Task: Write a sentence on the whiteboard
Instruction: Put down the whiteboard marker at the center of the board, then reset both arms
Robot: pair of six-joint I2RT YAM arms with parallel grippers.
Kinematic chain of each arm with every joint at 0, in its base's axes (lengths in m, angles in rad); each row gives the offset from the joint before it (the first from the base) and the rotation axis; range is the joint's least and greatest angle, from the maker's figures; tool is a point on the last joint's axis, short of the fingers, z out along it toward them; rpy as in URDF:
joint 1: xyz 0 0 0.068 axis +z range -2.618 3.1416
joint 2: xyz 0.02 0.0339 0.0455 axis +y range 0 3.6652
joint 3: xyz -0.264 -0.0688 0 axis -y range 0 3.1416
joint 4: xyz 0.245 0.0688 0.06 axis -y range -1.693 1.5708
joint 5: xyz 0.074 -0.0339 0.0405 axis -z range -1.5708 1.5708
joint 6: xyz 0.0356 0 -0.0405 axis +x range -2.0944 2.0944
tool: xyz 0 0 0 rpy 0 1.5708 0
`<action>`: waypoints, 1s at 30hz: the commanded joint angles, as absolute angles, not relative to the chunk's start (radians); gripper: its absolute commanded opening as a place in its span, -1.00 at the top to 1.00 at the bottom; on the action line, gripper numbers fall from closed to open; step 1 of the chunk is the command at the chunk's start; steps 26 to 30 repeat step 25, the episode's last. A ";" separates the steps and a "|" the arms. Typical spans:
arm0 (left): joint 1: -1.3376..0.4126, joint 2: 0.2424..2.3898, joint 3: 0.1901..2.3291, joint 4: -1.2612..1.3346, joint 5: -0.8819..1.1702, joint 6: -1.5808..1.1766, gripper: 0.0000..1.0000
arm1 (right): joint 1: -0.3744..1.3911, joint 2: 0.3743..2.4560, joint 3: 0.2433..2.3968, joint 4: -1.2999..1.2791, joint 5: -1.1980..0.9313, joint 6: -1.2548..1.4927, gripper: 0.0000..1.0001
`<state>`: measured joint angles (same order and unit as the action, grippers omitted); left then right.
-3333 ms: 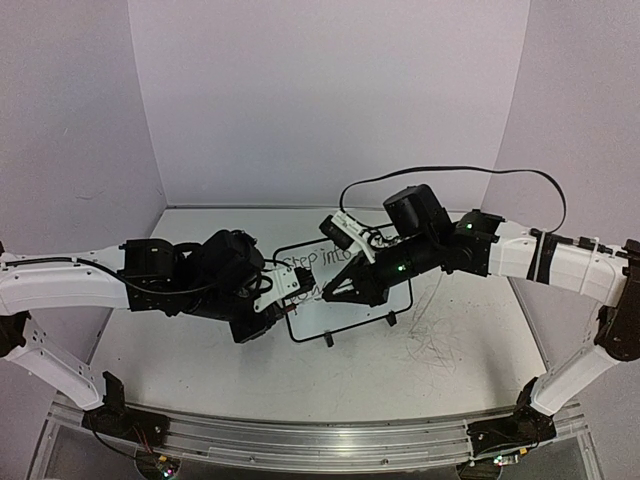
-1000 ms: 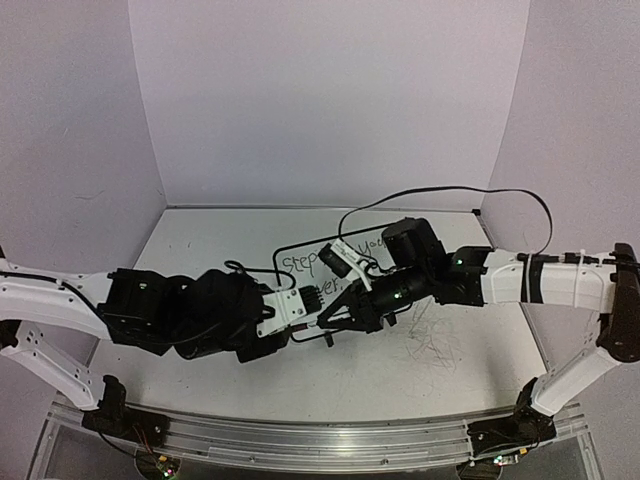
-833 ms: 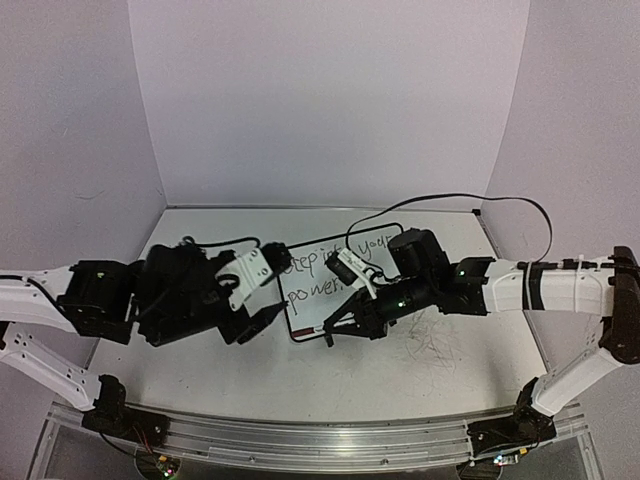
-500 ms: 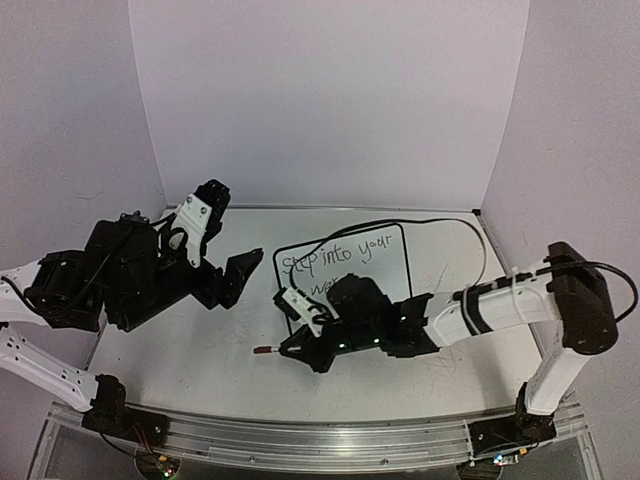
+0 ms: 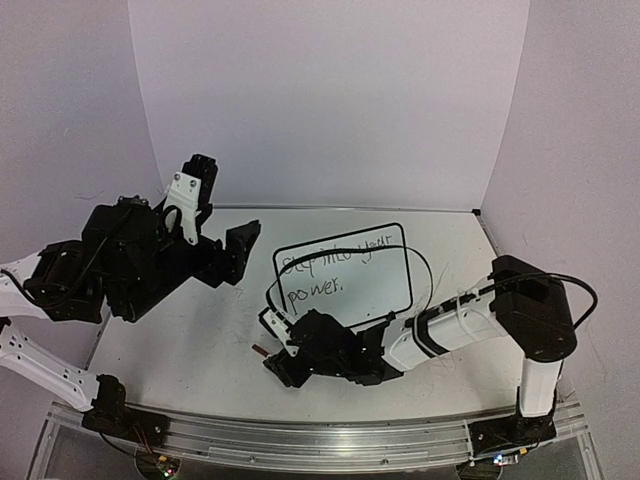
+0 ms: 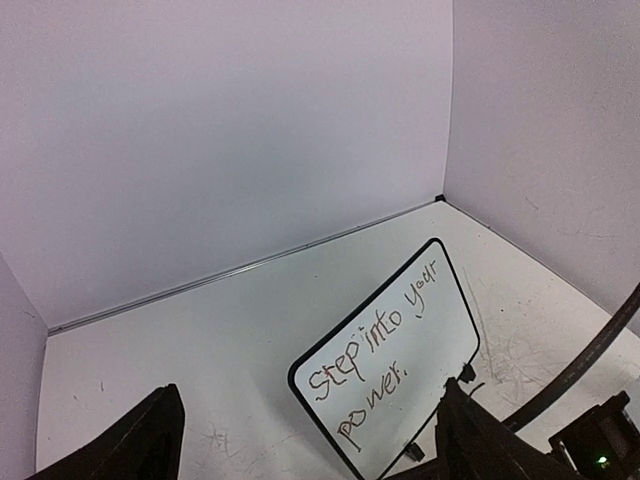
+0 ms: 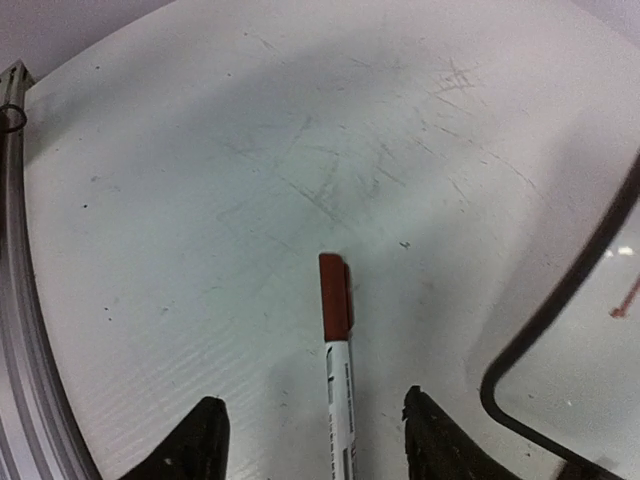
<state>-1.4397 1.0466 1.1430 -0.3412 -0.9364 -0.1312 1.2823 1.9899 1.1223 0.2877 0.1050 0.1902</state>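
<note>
The whiteboard point(image 5: 372, 288) stands propped on the table, black-framed, also in the left wrist view point(image 6: 420, 345). The sentence point(image 5: 335, 264) "step into your power." fills two lines in dark handwriting point(image 6: 385, 352). A white marker point(image 7: 337, 345) with a red-brown cap lies flat on the table, its cap end point(image 5: 259, 350) near the front. My right gripper point(image 7: 312, 420) is open, low over the table, with the marker between its fingers but untouched point(image 5: 278, 362). My left gripper point(image 5: 222, 215) hangs open and empty, raised left of the board point(image 6: 308, 420).
A black cable point(image 5: 330, 252) loops over the whiteboard and crosses the left wrist view. An aluminium rail point(image 5: 300, 440) runs along the near table edge point(image 7: 20, 300). Grey scuffs point(image 5: 440, 300) mark the tabletop right of the board. Walls close three sides.
The left gripper let go of the marker's cap, drew back left and rose, opening. The right arm swung down to the front of the board and opened, leaving the marker on the table.
</note>
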 commanded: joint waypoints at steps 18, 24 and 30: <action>-1.431 1.000 1.410 -0.121 -1.026 0.054 -0.85 | 1.179 1.157 1.515 -0.191 0.777 -0.063 -0.96; -1.431 1.029 1.433 -0.119 -1.035 0.090 -0.85 | 1.179 1.080 1.524 -0.094 0.760 -0.152 -0.96; -1.431 1.032 1.434 -0.118 -1.039 0.092 -0.85 | 1.179 1.061 1.510 -0.075 0.749 -0.151 -0.96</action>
